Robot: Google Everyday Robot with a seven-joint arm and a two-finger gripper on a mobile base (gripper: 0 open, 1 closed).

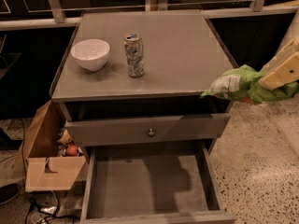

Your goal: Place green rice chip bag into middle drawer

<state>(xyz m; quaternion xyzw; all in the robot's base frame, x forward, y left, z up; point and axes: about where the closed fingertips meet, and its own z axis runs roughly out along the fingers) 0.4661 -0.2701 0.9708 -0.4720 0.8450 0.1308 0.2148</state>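
My gripper (273, 78), jaws clamped on crinkly lime-green foil chip bag (233, 84), hung above-right of wide grey middle drawer (149, 185). Risk noted: slack bag end catching knobbed grey drawer front (187, 127).

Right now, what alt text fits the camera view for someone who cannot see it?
The gripper holds the green rice chip bag in the air just off the right edge of the cabinet top, above and right of the middle drawer. A white bowl and a silver can stand on that top.
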